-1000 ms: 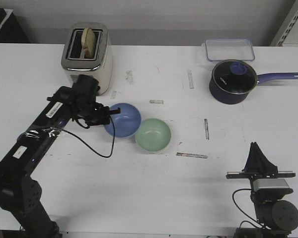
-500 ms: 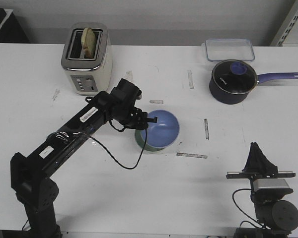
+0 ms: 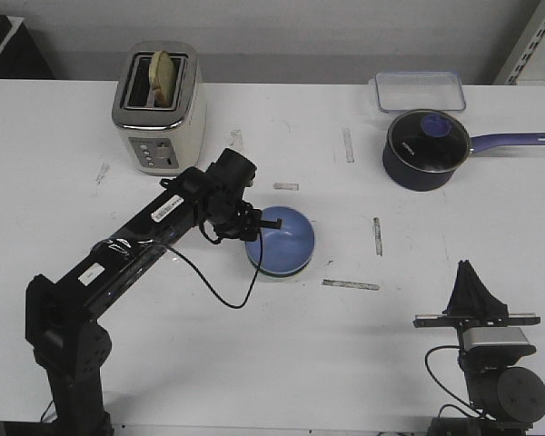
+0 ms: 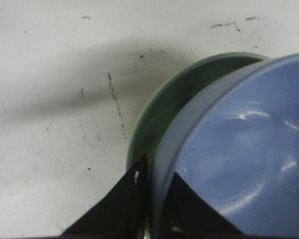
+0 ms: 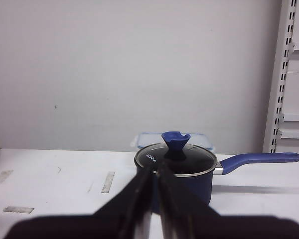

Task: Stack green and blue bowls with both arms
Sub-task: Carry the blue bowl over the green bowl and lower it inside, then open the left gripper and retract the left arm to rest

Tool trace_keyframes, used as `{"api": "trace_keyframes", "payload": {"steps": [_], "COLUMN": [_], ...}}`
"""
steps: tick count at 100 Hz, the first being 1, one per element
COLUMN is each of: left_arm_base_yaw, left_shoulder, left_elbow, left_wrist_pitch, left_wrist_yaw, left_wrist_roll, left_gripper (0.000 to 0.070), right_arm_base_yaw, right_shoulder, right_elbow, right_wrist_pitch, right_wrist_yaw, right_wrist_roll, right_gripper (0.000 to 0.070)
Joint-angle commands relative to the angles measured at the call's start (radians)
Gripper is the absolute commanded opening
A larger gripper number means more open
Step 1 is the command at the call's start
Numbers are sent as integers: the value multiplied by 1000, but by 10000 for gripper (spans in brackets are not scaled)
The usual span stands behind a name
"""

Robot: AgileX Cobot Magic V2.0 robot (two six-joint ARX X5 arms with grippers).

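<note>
In the front view, the left gripper (image 3: 259,222) pinches the far-left rim of the blue bowl (image 3: 282,239), and this bowl sits over the green bowl (image 3: 257,263), of which only a thin pale edge shows below it. The rim grip makes sense, because it keeps the fingers outside the lower bowl while the blue one goes in. The right gripper (image 3: 470,280) rests near the front right corner of the table (image 3: 254,363), well apart from the bowls, so it has no part in this step. The toaster (image 3: 158,105) and the saucepan (image 3: 424,150) stand far back, out of the way.

In the left wrist view, the two fingers (image 4: 124,204) are closed on the blue bowl's (image 4: 229,164) wall, one on each side. The blue bowl is tilted and off-centre inside the green bowl (image 4: 154,124), so I judge it is not fully seated.

In the right wrist view, the right gripper (image 5: 153,199) points toward the saucepan (image 5: 175,172), its fingers are pressed together and they hold nothing.
</note>
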Motion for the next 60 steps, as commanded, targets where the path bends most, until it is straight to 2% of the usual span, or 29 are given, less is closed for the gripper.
{"api": "trace_keyframes", "payload": {"steps": [1, 12, 28, 35, 41, 60], "left_arm_base_yaw": [-11, -17, -19, -26, -28, -30], "left_shoulder": [19, 19, 19, 18, 13, -18], "left_elbow": [22, 22, 22, 22, 22, 22], "left_wrist_pitch": [3, 15, 19, 16, 14, 4], "left_wrist_yaw": [3, 5, 74, 79, 78, 78], "left_wrist_roll": [0, 0, -3, -7, -7, -5], "left_gripper": [20, 144, 192, 304, 361, 373], "right_arm_base_yaw": [0, 0, 0, 0, 0, 0], "right_shoulder": [-2, -2, -2, -2, -2, -2], "right_elbow": [3, 3, 3, 3, 3, 3], "right_wrist_pitch": [12, 12, 12, 12, 12, 12], "right_wrist_yaw": [1, 1, 1, 1, 1, 1], "right_wrist_roll": [-4, -5, -4, -4, -4, -5], "right_gripper": [8, 8, 8, 8, 7, 8]}}
